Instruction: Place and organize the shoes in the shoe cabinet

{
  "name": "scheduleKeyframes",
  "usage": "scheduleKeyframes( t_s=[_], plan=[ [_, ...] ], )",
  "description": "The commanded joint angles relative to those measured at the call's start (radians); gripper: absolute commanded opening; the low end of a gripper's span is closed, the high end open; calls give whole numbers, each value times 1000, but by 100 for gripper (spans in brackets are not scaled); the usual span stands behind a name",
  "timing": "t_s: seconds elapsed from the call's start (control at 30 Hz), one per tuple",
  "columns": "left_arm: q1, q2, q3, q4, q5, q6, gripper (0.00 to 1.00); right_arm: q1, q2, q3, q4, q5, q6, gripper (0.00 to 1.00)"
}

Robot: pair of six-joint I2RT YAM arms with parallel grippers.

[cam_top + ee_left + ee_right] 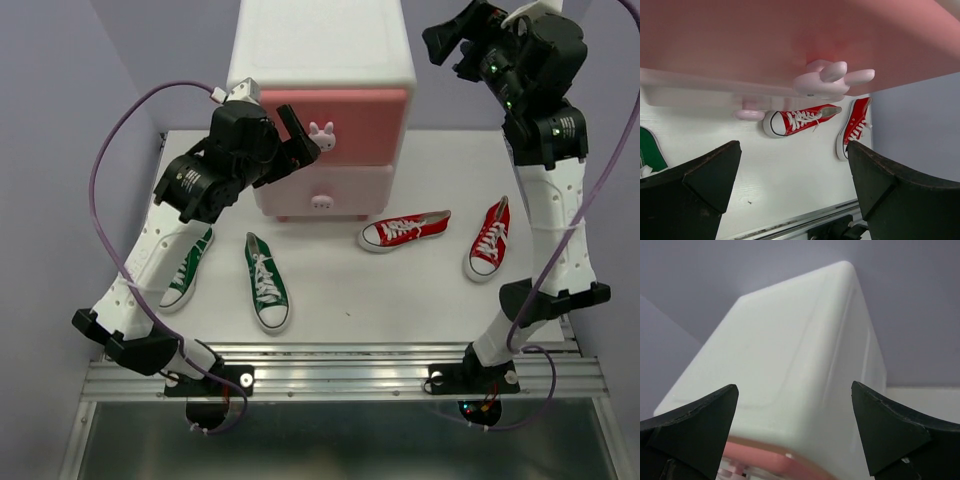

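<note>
The white shoe cabinet (322,50) stands at the back of the table, both pink drawers shut. My left gripper (298,138) is open, right beside the upper drawer's bunny knob (322,135); in the left wrist view the bunny knob (827,80) sits above the open left gripper (792,147), outside its jaws. Two green shoes (187,268) (267,282) lie front left. Two red shoes (404,230) (489,238) lie to the right, also seen as red shoes (800,120) (855,127). My right gripper (450,48) hangs open and empty, high beside the cabinet top (790,340).
The lower drawer's knob (322,203) faces the white table (350,300). A metal rail (340,365) runs along the near edge. Purple walls close in behind and on both sides. A purple cable (110,170) loops off the left arm.
</note>
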Motion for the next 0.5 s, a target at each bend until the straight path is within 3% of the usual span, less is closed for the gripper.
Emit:
scheduleKeyframes(
  t_s=[0.0, 0.17, 0.3, 0.47],
  plan=[
    [-5, 10, 72, 10, 2, 30, 99, 5, 104, 132, 282, -161, 49, 100],
    [-9, 12, 102, -34, -17, 15, 99, 75, 225, 167, 449, -233, 59, 100],
    [-10, 9, 102, -34, -28, 4, 99, 157, 250, 152, 415, -213, -12, 100],
    [-10, 33, 106, -19, -42, -38, 99, 171, 250, 107, 332, -204, -44, 100]
  ],
)
